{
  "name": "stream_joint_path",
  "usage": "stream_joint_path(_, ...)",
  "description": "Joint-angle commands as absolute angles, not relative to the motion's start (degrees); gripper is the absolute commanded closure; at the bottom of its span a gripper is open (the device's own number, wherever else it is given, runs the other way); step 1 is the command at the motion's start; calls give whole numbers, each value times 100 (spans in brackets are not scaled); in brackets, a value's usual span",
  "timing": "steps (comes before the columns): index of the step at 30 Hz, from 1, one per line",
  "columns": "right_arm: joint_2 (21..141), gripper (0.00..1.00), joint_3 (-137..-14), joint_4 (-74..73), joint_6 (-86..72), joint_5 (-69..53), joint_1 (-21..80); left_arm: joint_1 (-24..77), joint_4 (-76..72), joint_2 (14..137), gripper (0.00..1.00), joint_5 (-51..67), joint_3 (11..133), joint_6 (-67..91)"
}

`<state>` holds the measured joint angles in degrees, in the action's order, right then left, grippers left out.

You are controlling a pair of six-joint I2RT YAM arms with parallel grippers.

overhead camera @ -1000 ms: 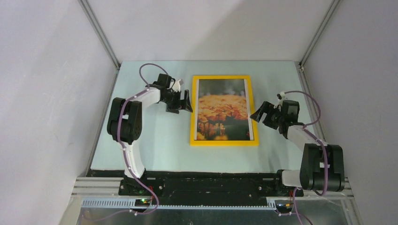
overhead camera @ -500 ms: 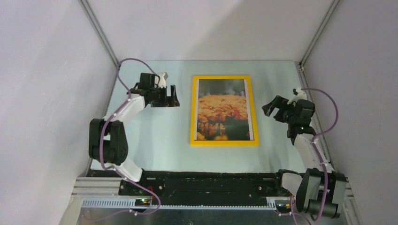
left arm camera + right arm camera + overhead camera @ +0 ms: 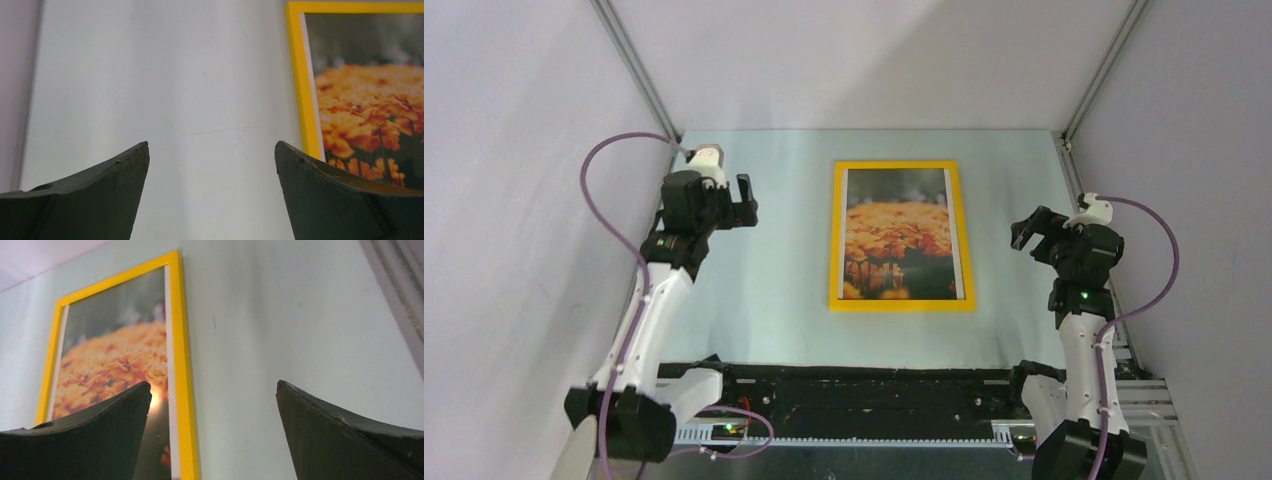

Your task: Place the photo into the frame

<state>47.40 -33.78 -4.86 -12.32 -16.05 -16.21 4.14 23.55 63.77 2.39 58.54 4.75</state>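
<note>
My left gripper (image 3: pixel 736 208) and right gripper (image 3: pixel 1032 228), jaws spread wide and holding nothing, have drawn back from the frame (image 3: pixel 837 240) over the past second. They now hang well apart from it, one on either side above the table (image 3: pixel 764 290). The photo (image 3: pixel 899 235) lies flat inside the frame's yellow border, mid-table, with a thin white margin showing. I judge the placement done, with both arms retiring toward rest.

White-and-black arms (image 3: pixel 648 318) carry looping purple cables (image 3: pixel 586 180) and dark tapered fingers (image 3: pixel 100 200).
</note>
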Motion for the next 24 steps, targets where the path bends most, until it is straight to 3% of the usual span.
stream_joint_path(1, 4398, 0, -3586, -884, -739, -1250, -1671, 347, 2221, 5430, 0, -728, 5623, 211)
stream_joint_path(14, 3590, 1, -3674, -1431, -601, -2681, -2318, 341, 2347, 3575, 0, -929, 4877, 78)
stream_joint_path(24, 2875, 1, -3731, -2084, -191, -2632, -2331, 341, 2292, 3555, 0, -473, 4485, 118)
